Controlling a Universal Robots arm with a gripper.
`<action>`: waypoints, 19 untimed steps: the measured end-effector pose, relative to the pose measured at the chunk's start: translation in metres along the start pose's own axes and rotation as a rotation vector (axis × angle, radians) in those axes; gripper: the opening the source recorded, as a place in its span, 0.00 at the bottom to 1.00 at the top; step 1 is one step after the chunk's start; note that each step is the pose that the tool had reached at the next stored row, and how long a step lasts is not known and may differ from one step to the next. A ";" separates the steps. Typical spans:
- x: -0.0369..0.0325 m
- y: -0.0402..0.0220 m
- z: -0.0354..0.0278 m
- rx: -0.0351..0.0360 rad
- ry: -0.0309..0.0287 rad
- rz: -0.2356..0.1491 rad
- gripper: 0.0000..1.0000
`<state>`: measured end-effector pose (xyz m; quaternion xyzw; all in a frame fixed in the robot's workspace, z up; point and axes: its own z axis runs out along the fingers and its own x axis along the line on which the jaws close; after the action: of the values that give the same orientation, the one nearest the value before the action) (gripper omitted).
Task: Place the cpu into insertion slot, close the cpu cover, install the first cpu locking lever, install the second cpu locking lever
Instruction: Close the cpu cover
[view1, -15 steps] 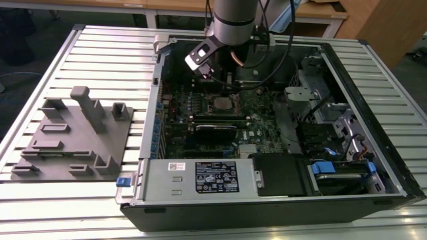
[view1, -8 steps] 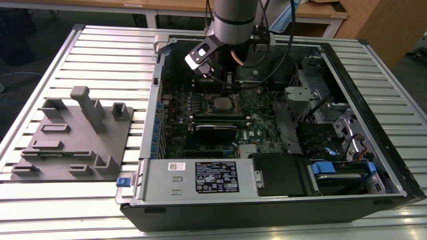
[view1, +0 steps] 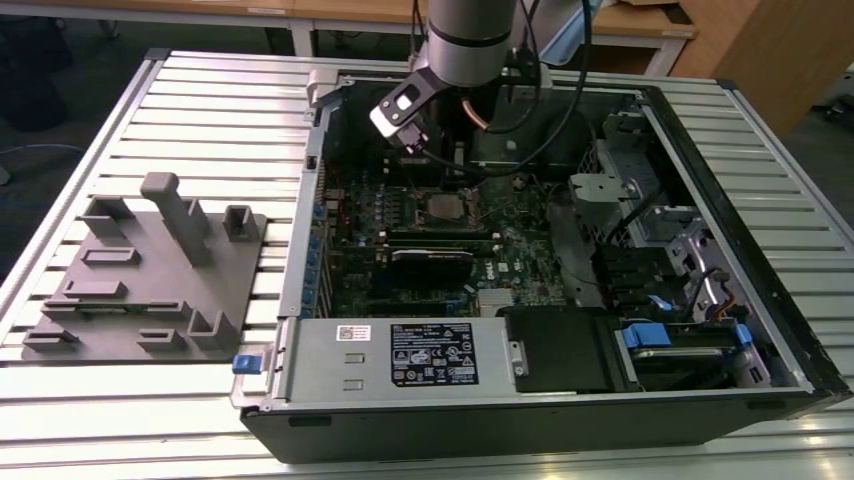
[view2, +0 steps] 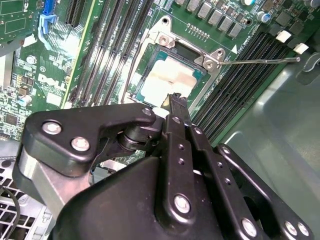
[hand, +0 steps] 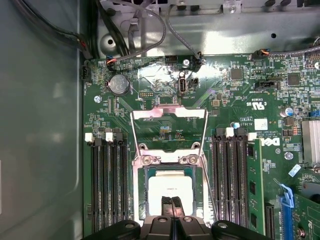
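Observation:
The cpu (hand: 170, 184) lies flat in the insertion slot (hand: 136, 192), its pale silver top facing up; it is also seen in the second wrist view (view2: 170, 75) and the exterior view (view1: 442, 208). The cpu cover (hand: 169, 115) is swung back from the socket, with green board showing through its opening. A thin wire locking lever (view2: 260, 61) sticks out sideways from the socket corner. My gripper (hand: 171, 202) hangs just over the cpu's edge, its two black fingers (view2: 176, 107) pressed together with nothing between them. I cannot tell whether they touch the chip.
Black memory slots (hand: 107, 185) flank the socket on both sides. The motherboard sits deep in an open computer case (view1: 307, 200) on a slatted table. A silver power supply box (view1: 400, 350) is at the near end, and a grey fixture plate (view1: 147, 270) lies at the exterior view's left.

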<state>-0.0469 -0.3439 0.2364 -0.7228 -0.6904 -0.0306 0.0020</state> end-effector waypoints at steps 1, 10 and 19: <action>0.0000 0.0000 -0.0001 -0.0002 0.0002 0.000 0.11; 0.0001 0.0001 -0.0037 0.0001 -0.0002 0.000 0.11; 0.0005 0.0004 -0.0112 0.0000 -0.0001 0.000 0.11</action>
<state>-0.0469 -0.3439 0.2476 -0.7228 -0.6904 -0.0305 0.0020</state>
